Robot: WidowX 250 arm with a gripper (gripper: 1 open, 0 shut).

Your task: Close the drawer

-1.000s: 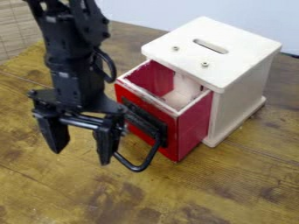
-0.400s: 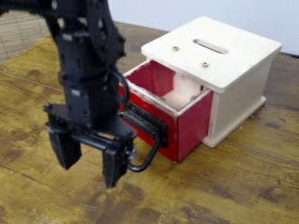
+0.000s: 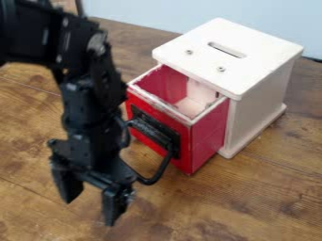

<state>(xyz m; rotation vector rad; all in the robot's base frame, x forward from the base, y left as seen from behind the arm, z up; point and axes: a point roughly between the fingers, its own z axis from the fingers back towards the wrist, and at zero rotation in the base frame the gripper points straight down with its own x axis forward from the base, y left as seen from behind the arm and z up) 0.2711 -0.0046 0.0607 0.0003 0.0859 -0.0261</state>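
Wooden plank surface [image 3: 251, 202], red drawer [image 3: 176, 127] pulled out of white cube housing [image 3: 246, 75] at 1 o'clock, wire loop handle [image 3: 153, 160], black pincer [image 3: 90, 191] released at 7 o'clock, apart from handle.

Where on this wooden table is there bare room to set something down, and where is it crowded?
Free: the wooden table in front of and right of the white wooden cube housing, and the front-left corner. Crowded: the strip before the open red drawer, where its black wire loop handle and the black gripper with open fingers sit.
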